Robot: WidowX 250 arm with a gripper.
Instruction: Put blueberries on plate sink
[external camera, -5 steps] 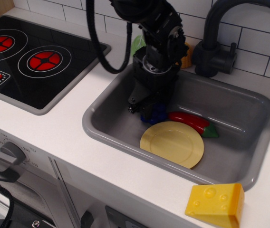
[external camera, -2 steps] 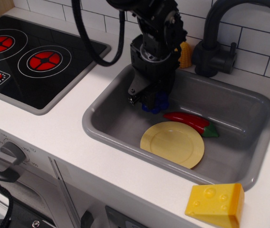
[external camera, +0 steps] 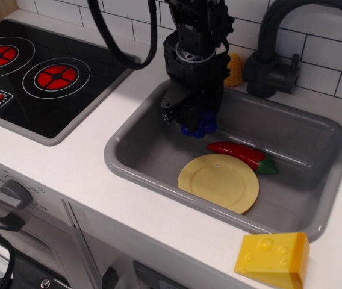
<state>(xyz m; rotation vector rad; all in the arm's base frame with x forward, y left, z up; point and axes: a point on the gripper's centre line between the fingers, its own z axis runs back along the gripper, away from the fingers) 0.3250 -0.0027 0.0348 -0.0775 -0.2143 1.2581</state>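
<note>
The gripper [external camera: 190,120], clamped on the blueberries [external camera: 198,124], holds them clear of the sink [external camera: 315,135] floor near its back-left corner, ready to carry toward the plate [external camera: 218,182].

A: Arm pose?

B: 1 black arm entering from the top edge, coming down near vertical. Wrist housing is a round black barrel with a lighter ring on its face, tilted slightly toward the camera. Thick black cable loops off the left side of the arm and back up out of view.

A: End effector?

B: End effector [external camera: 189,118] points straight down, hanging in the air, touching no surface below. Fingers [external camera: 170,113] are black and closed in on the blueberries [external camera: 200,123], which stick out blue at the lower right of the fingers. Left finger is clearly visible; the other is mostly hidden behind the wrist body.
</note>
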